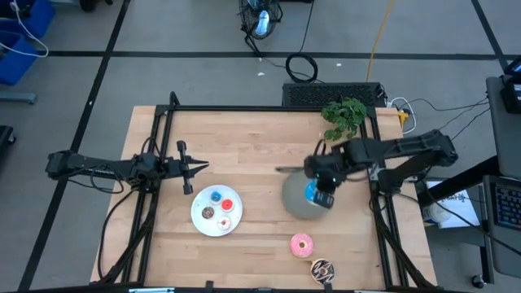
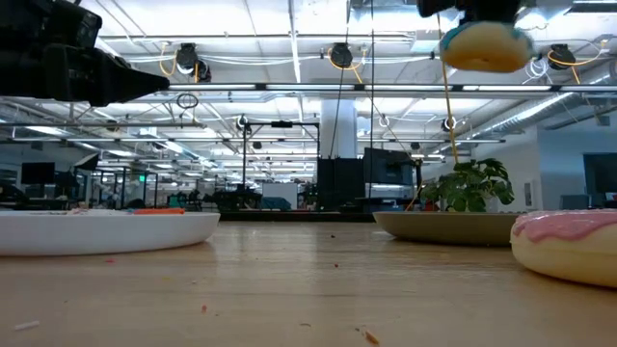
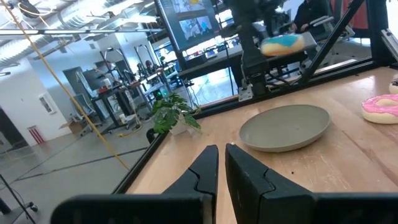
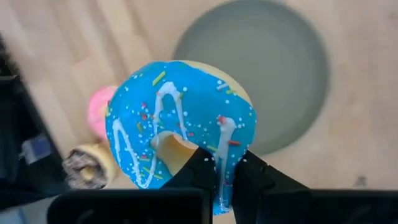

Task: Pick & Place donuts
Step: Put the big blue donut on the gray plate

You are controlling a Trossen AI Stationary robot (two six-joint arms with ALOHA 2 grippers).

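Blue donut held above the grey plate

The right gripper [image 1: 318,194] is closed on the blue donut [image 4: 180,134], high over the grey plate [image 1: 297,202]; the left gripper [image 1: 195,167] waits closed, empty, at left.

The large donut [image 4: 180,130] wore bright blue icing crossed by white drizzle lines and dotted with red, yellow and green sprinkles, over a pale yellow dough. The right gripper [image 4: 227,180] that held it was black. Below it the grey plate [image 1: 303,199] was a plain, dull grey-green. The pink donut [image 1: 302,244] had pink icing with pale speckles on tan dough, and the brown donut [image 1: 322,270] was dark with light sprinkles. The white plate [image 1: 216,211] carried tiny rings, seemingly blue, red, brown and whitish. The table [image 1: 244,146] was light wood with a fine grain.
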